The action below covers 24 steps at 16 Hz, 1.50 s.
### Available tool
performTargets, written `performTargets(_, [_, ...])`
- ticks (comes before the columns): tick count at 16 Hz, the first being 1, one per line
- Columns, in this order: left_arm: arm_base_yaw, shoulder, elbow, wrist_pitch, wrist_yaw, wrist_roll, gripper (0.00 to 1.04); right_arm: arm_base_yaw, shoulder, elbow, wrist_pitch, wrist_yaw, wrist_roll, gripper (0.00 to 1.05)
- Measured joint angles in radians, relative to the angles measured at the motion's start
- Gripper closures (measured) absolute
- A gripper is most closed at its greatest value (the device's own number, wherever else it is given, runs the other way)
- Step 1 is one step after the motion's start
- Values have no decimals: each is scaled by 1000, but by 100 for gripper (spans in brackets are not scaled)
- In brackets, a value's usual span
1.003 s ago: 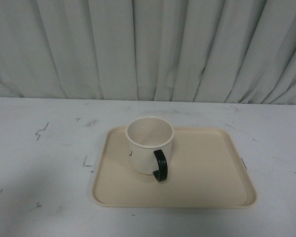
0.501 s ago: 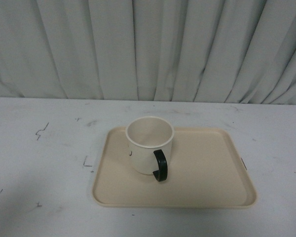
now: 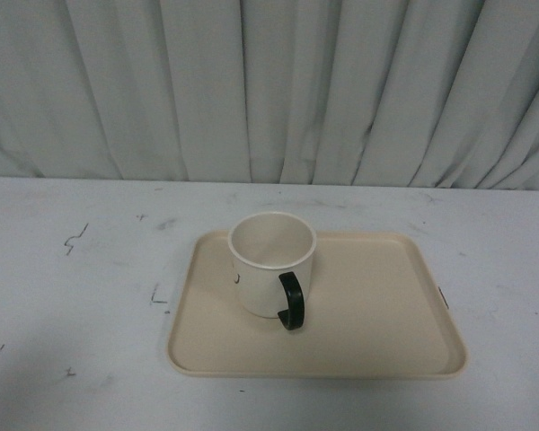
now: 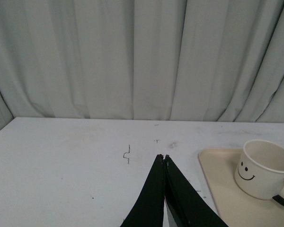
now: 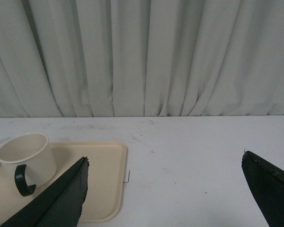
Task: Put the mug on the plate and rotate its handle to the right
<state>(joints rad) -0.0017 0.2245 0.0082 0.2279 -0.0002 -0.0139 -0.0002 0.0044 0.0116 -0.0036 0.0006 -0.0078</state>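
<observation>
mug (image 3: 271, 260) upright on plate (image 3: 386, 305), left half | handle (image 3: 292, 301) facing robot, not yet right | left pincer (image 4: 163, 158) tips together, right pincer (image 5: 164, 158) wide apart, both clear | next: swing handle rightward gently, keeping mug upright

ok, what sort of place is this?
Likely a robot test bench, not a kitchen: a scuffed white table, a plain grey curtain as backdrop, and a lone mug set on a plate.
</observation>
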Motion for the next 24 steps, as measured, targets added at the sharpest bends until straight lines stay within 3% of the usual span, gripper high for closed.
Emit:
performTargets(4, [0,-72,1,-86,0,0,103,0,0,0,0,0,0,6])
performTargets(6, [0,-203,1,-242,0,0,103,0,0,0,0,0,0,6])
performTargets(11, [0,-216,1,-229,0,0,103,0,0,0,0,0,0,6])
performTargets(12, [1,-216,1,-231,0,0,97,0,0,0,0,0,0,6])
performTargets(16, [1,-216,1,-232,0,0,50,-5,9,1,19,-5,5,6])
performTargets(19, [0,-216,1,-232,0,0,12,-103,234,35,259,-53,28,6])
performTargets(20, [1,-216,1,-232,0,1,5,-137,375,68,391,-54,43,6])
performTargets(22, [0,-216,1,-232,0,1,7,-83,744,200,653,10,96,6])
performTargets(24, [1,-216,1,-232,0,1,7,4,1101,415,688,108,174,6])
